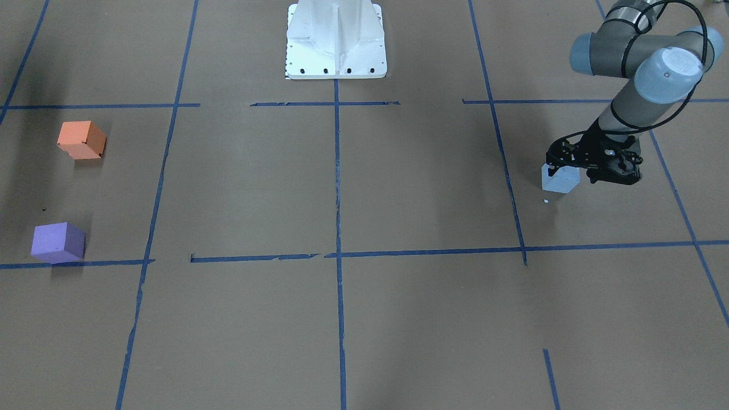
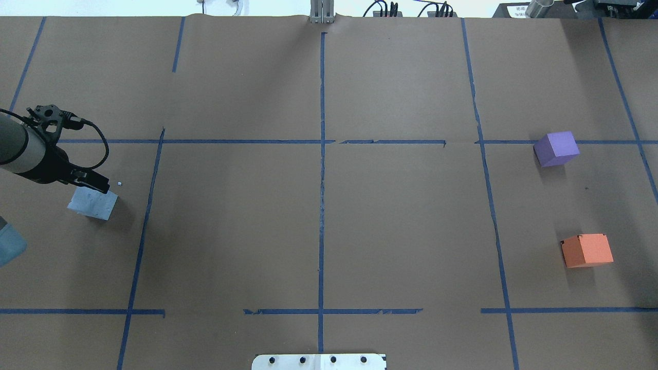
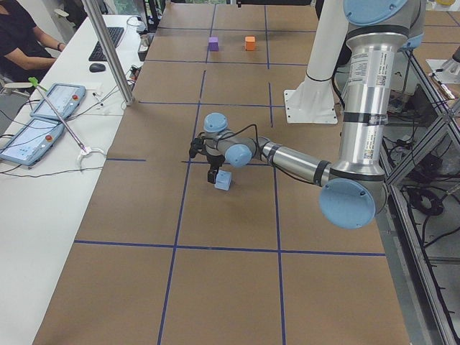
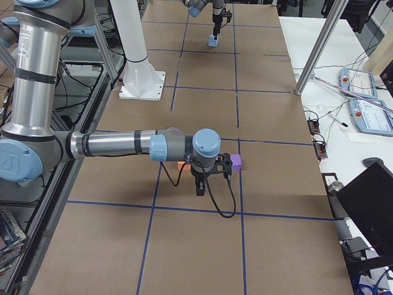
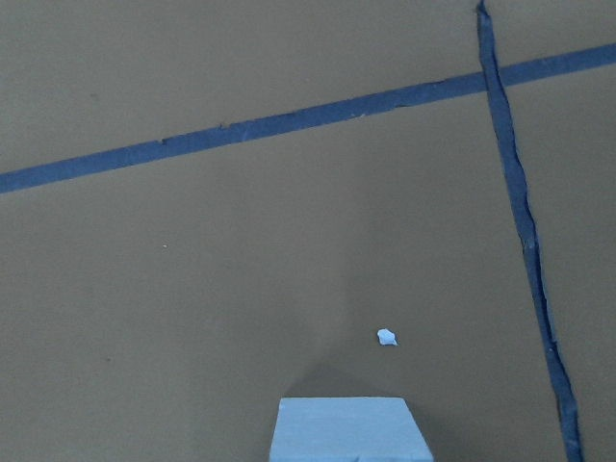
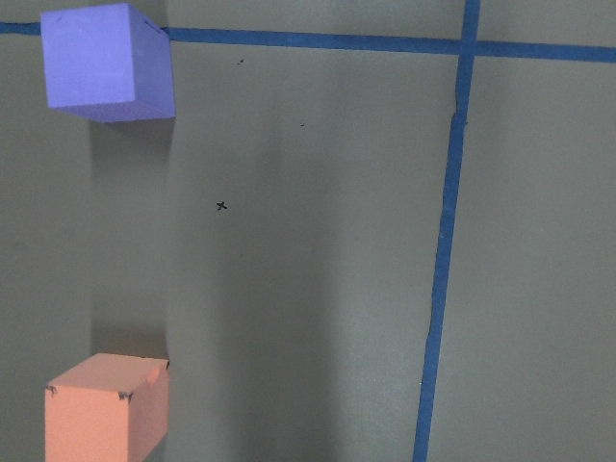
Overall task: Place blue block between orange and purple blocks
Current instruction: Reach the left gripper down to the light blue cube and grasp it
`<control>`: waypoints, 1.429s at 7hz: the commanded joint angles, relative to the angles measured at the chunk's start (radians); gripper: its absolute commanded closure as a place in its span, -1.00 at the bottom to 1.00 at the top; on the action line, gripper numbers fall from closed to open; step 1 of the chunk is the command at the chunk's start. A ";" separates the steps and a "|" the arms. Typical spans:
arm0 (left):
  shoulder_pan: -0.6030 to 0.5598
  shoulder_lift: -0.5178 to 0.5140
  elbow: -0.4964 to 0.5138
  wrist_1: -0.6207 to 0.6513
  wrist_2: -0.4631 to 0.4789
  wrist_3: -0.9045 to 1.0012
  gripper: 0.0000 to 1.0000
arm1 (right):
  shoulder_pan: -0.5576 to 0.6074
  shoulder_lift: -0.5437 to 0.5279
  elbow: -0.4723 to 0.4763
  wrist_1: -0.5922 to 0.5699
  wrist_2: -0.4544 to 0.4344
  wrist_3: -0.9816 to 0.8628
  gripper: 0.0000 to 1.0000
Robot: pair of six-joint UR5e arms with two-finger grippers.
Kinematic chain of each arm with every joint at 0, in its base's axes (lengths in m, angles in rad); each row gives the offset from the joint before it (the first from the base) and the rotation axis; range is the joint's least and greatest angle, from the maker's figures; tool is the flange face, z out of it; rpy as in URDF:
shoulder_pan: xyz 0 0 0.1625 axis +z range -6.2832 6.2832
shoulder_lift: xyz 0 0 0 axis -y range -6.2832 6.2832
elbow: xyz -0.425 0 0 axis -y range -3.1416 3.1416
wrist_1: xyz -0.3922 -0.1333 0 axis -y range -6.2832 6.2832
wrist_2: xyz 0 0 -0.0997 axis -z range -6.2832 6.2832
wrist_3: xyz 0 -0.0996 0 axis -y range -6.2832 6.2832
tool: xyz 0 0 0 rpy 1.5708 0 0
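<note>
At the far left of the tabletop (image 2: 401, 226), seen from overhead, the left hand (image 2: 96, 185) is right at the top of the blue block (image 2: 92, 203). The wrist view shows only the block's upper face and no fingers. I cannot tell whether the hand is clamped on the block or merely set over it. The first risk lies there. With a shallow or off-centre hold on the top edge, the block could twist or drop once it is raised. A white speck (image 2: 120, 183) lies just beside the block and is harmless.

The block then has to cross the whole tabletop, past the middle tape line (image 2: 322, 205), so any slip has plenty of room to grow.

At the far right, the purple block (image 2: 556, 148) and orange block (image 2: 587, 250) stand apart with bare surface between them. The right hand (image 4: 200, 184) hangs close over that pair, and I cannot tell its opening. If it remains there, the incoming arm could strike it. A crooked set-down could also nudge either neighbour.
</note>
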 commanded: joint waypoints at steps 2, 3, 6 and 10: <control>0.023 -0.001 0.039 -0.022 -0.004 -0.004 -1.00 | -0.011 0.001 0.001 0.002 0.008 0.001 -1.00; 0.025 -0.001 0.048 -0.022 -0.004 -0.006 -0.79 | -0.011 0.001 0.001 0.002 0.008 0.001 -1.00; 0.030 -0.054 0.022 -0.016 -0.055 -0.172 1.00 | -0.014 0.001 0.009 0.002 0.011 0.001 -1.00; 0.203 -0.371 0.016 0.011 -0.042 -0.548 1.00 | -0.017 0.001 0.007 0.035 0.031 0.004 -1.00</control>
